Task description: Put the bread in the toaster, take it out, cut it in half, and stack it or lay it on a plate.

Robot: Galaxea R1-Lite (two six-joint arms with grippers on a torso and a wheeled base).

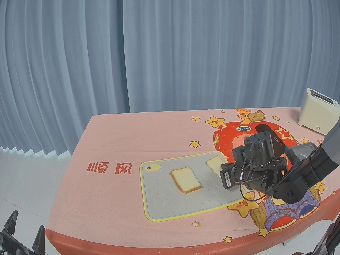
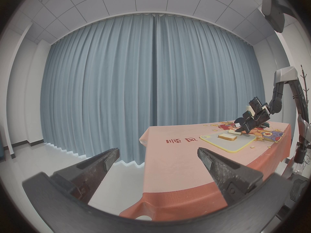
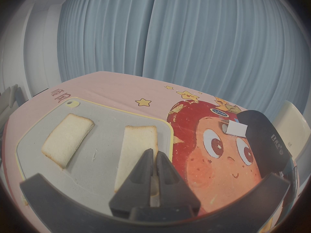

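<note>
**A:** Item one, largest first. What do we list?

**B:** Table [image 1: 117, 142], pink printed cloth. On it, the board [image 1: 159, 199], grey with a yellow rim. Toaster [image 1: 317, 112] at the far right corner, well apart from the board. A dark dish just beyond the right arm, partly hidden by it; we take it for the plate [image 1: 267, 130].

**A:** And the bread?

**B:** Two pieces, already cut. The held half [image 3: 137, 146] lies at the board's right edge. The free half [image 1: 185, 179] lies flat near the board's middle, apart from the first. One crumb [image 1: 195, 224] sits on the cloth in front of the board.

**A:** Step in hand?

**B:** We judge it to be the transfer of the held half to the plate. Handling note: soft crumb, so we would grip no harder than needed. We would lift straight up before swinging right and keep the slice level. It should go down flat, leaving room for the second piece beside or on top. The grip is at one end only, so the slice may droop or tear.

**A:** Arm entries?

**B:** The right arm reaches in from the right, low over the board's right edge, wrist angled down. The right gripper [image 3: 155, 154] is pinched tight on the near end of the held half. The left gripper [image 2: 158, 154] hangs low off the table's near left corner, spread wide and holding nothing.
</note>
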